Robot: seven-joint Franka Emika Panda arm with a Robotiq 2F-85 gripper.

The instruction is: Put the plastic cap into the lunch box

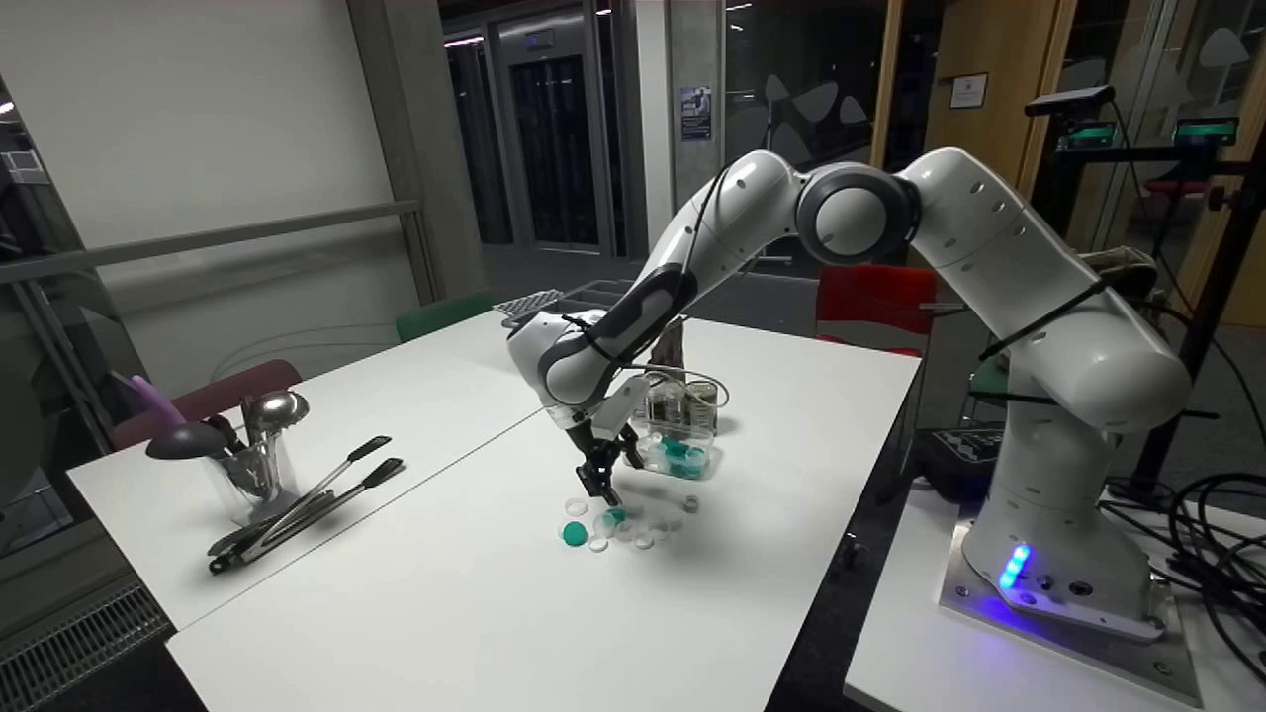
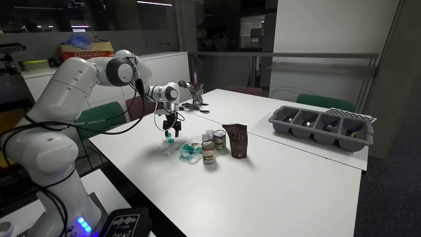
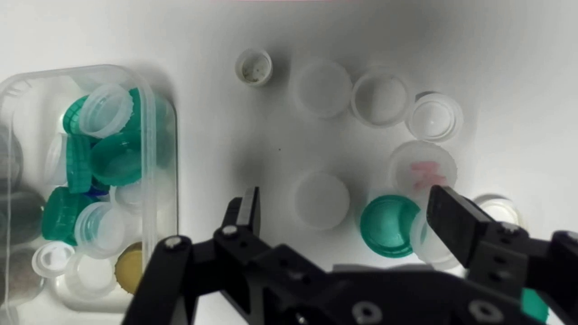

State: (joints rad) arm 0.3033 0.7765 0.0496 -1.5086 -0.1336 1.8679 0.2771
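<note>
Plastic caps (image 3: 388, 225) on white table (image 1: 495, 613), red chair (image 1: 875, 300) beyond.

In an exterior view, the white table (image 2: 279, 194) bears the lunch box (image 2: 193, 159); caps (image 2: 171, 141) at its ten o'clock; tongs (image 2: 194, 108), twelve; cans (image 2: 209, 153), pouch (image 2: 237, 141), tray (image 2: 324, 137), two to three.
</note>
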